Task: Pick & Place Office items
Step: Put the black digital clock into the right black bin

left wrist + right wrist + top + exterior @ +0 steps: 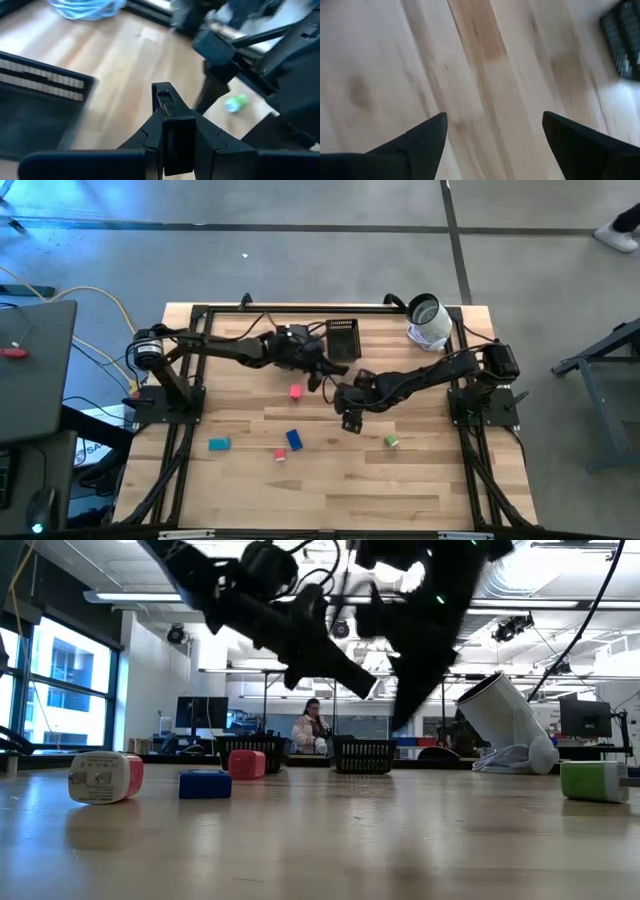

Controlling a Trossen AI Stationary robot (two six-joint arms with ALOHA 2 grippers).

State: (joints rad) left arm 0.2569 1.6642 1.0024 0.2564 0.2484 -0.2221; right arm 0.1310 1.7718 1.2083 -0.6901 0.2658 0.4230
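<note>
Left gripper [338, 370] fingers [167, 107] pressed together on small black piece [163, 95] — held above worktop [430, 470] near mesh tray [343, 336] at far edge. Right gripper [350, 423] fingers [427, 132] spread wide, nothing between them, bare wood seen below — mid-worktop. Tray contents not discernible. White cylinder [428, 322] lying at far right corner. Pieces scattered toward near edge: red [296, 392], blue [294, 440], teal [219, 444], pink [280, 454], green [392, 442].
</note>
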